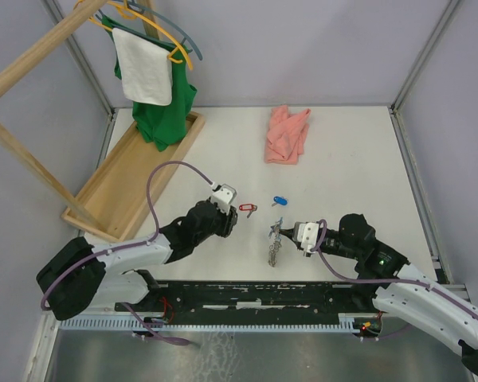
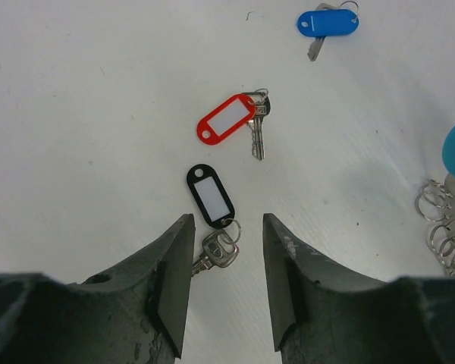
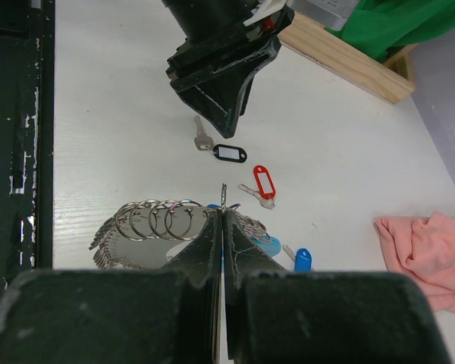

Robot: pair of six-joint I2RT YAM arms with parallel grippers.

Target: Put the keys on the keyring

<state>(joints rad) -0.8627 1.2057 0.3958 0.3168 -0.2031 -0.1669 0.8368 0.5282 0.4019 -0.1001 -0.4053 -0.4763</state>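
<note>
top view / table (image 1: 358,183): white tabletop
left gripper (image 1: 231,224): black, tip down left of centre; jaws not readable in this view
right gripper (image 1: 285,231): black, at 3 o'clock of the left gripper, at the upper end of the keyring
keyring (image 1: 274,251): large loop of small silvery metal rings, runs toward 6 o'clock from the right gripper
red-tagged key (image 1: 248,208): small silver metal key on an oblong red plastic tag, at 1 o'clock of the left gripper
blue-tagged key (image 1: 280,200): same kind, blue tag, at 2 o'clock of the red one
surroundings: crumpled pink cloth (image 1: 287,134) at 12 o'clock, wooden tray (image 1: 135,175) at 10 o'clock
left wrist view / left gripper (image 2: 227,220): jaws apart, gripping nothing
black-tagged key (image 2: 211,196): silver key on an oblong black tag, flat on the table – key head between the fingertips, tag at 12 o'clock
other keys: red-tagged key (image 2: 226,121) at 12 o'clock of the black one, blue-tagged key (image 2: 327,23) at 1 o'clock
keyring (image 2: 440,227): rings at 3 o'clock edge, light-blue tag above them
right wrist view / right gripper (image 3: 222,220): fingers pressed together – clamped on a thin metal piece of the keyring
keyring (image 3: 159,220): rings fan out to 9 o'clock of the fingertips
left gripper (image 3: 227,121): at 12 o'clock, above black-tagged key (image 3: 229,153)
</note>
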